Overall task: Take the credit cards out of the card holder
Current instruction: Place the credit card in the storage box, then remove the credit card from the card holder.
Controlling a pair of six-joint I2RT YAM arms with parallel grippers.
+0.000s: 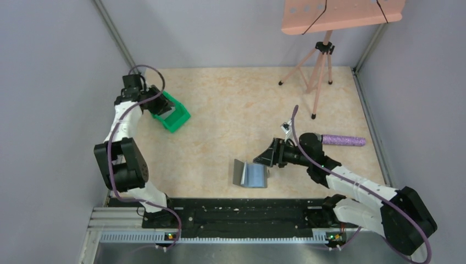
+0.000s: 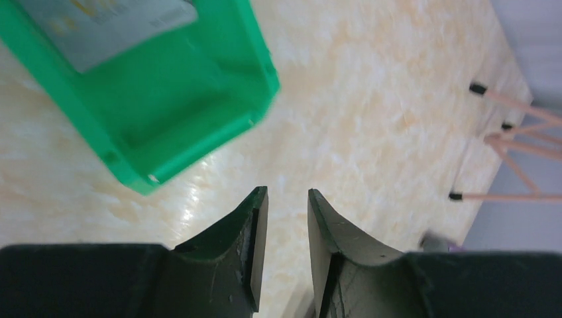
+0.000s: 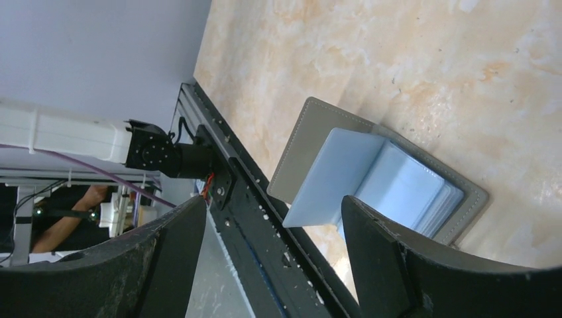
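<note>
Card holder (image 1: 250, 175), a small flat grey folding wallet, sits near the front edge of the pale marbled beige table (image 1: 231, 104), right of centre, just short of the black metal rail (image 1: 236, 217). It is open: one half lies flat and the other stands up on the left. The wrist cam shows a stitched grey outer skin and smooth pale blue-grey panels inside (image 3: 397, 179). Can't tell which of those are cards.

R gripper (image 1: 264, 155) is well above the table and just right of the holder, not touching it. Its black claw (image 3: 272, 212) is spread wide w/ nothing between the jaws, and the holder shows in the gap. There is bare table behind and to the left of the holder, and little room on the rail side.

L gripper (image 1: 155, 104) is at the far left by the wall, at the green plastic bin (image 1: 175, 115). Its jaws (image 2: 287, 195) stand a narrow slit apart w/ nothing in them, over bare table beside the bin's corner (image 2: 166, 99). A flat silver-grey piece w/ yellowish marks lies in the bin, blurred.

A purple textured cylinder (image 1: 343, 140) lies behind the R arm near the right wall. A pinkish tripod (image 1: 320, 66) stands at back right under a peach board (image 1: 340, 14). The middle of the table is open.
</note>
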